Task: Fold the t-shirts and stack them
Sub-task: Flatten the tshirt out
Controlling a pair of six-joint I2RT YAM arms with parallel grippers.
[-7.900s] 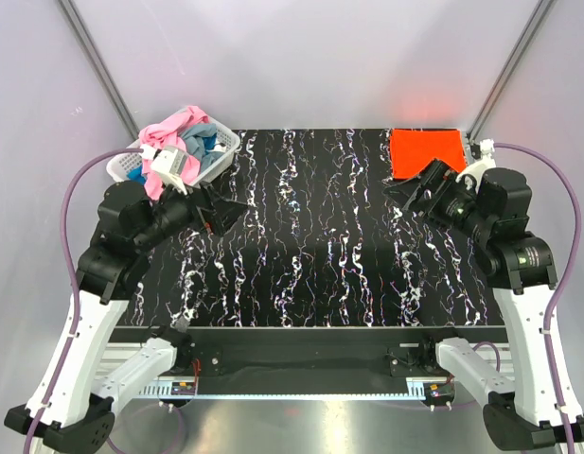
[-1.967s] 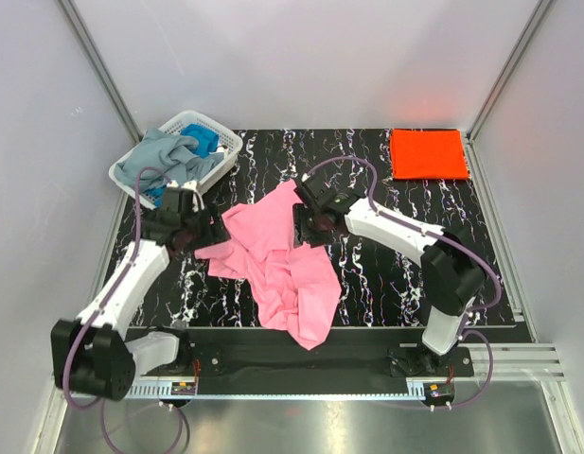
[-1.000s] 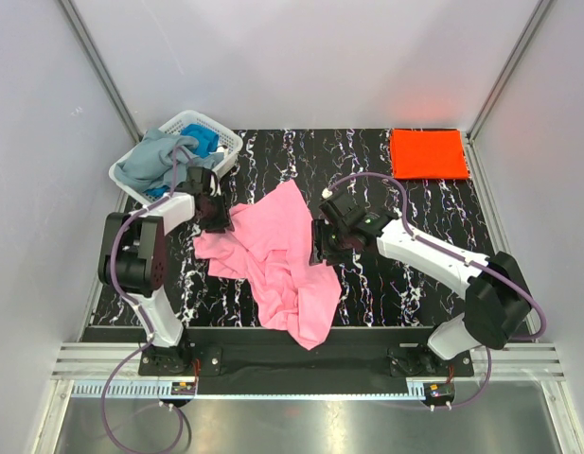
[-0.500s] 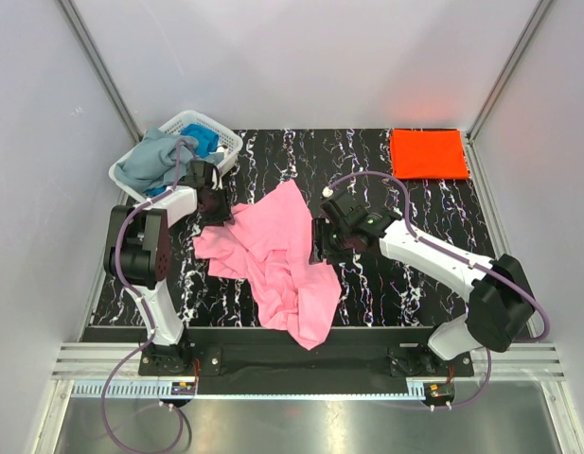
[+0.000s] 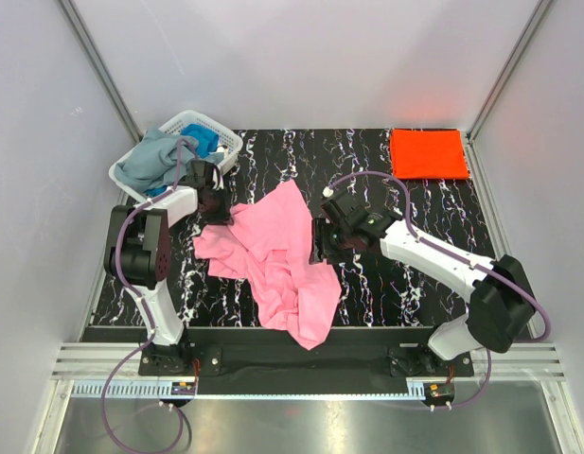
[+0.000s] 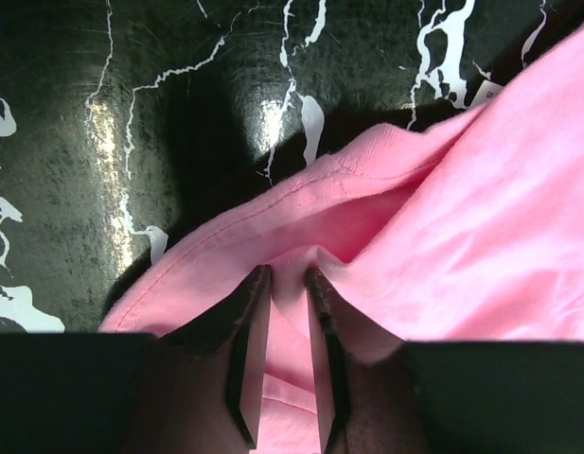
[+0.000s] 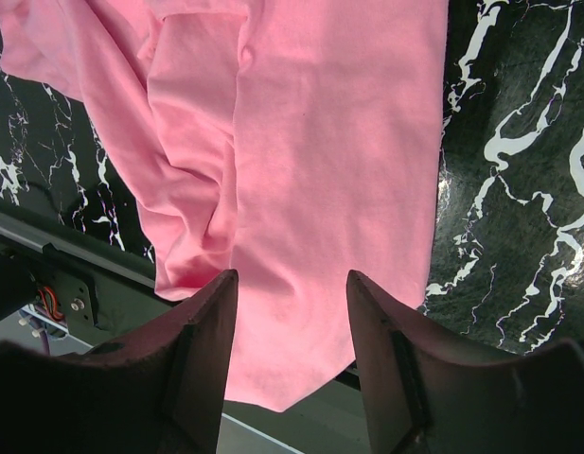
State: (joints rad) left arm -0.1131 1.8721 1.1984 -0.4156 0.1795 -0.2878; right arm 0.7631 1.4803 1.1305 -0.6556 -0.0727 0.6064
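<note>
**Visitor:** While your arms are out over the cloth, what does the basket (image 5: 227,151) hold?

**Robot:** Two things. I see a grey-blue t-shirt (image 5: 145,163) heaped in it and spilling over its near-left rim. A blue t-shirt (image 5: 205,140) is tucked into the far right part. The basket sits at the far left corner of the tabletop (image 5: 367,170).

**Visitor:** And the others?

**Robot:** An orange-red t-shirt (image 5: 427,153) lies folded flat in the far right corner, well apart from both my arms. The pink t-shirt (image 5: 273,255) is spread crumpled across the middle. Its near end lies past the tabletop's near edge, over the frame rail (image 5: 367,345).

**Visitor:** What is your left pincer (image 5: 216,203) doing?

**Robot:** My wrist camera shows it (image 6: 285,359) nearly pressed together, pinching a raised fold at the pink cloth's (image 6: 481,236) edge. That is the far left corner of the shirt, just beside the basket.

**Visitor:** The right one?

**Robot:** My right pincer (image 5: 320,244) is at the shirt's right edge. From the wrist view it (image 7: 290,359) is about half open, with pink cloth (image 7: 320,142) filling the gap between the fingers. I cannot tell whether the fingertips touch the cloth.
</note>
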